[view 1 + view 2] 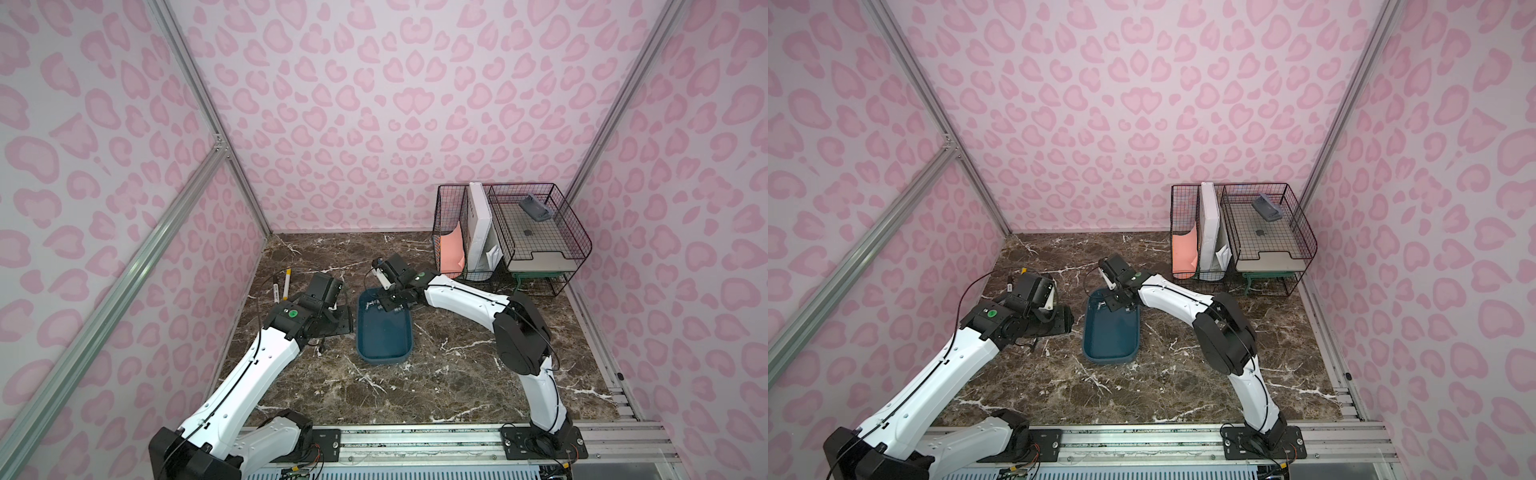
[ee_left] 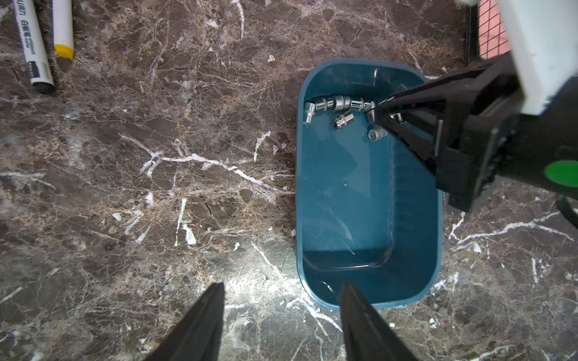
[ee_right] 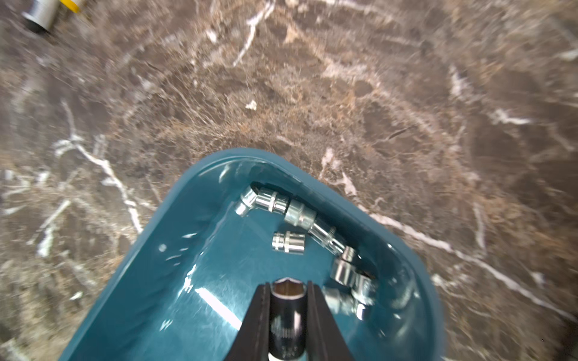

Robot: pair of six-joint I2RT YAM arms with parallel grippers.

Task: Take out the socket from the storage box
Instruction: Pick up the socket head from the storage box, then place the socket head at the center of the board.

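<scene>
The socket [image 3: 287, 315] in the right tool [image 3: 287, 286] is cut off by the edge of the right wrist view, where the surface [image 3: 344, 93] is blurred. In a top view the loose sockets [image 1: 370, 304] are too small to count, some hidden by this tool

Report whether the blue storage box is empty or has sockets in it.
Not empty. Several loose sockets lie bunched at one end of the storage box, and the right gripper is shut on a socket over it.
</scene>
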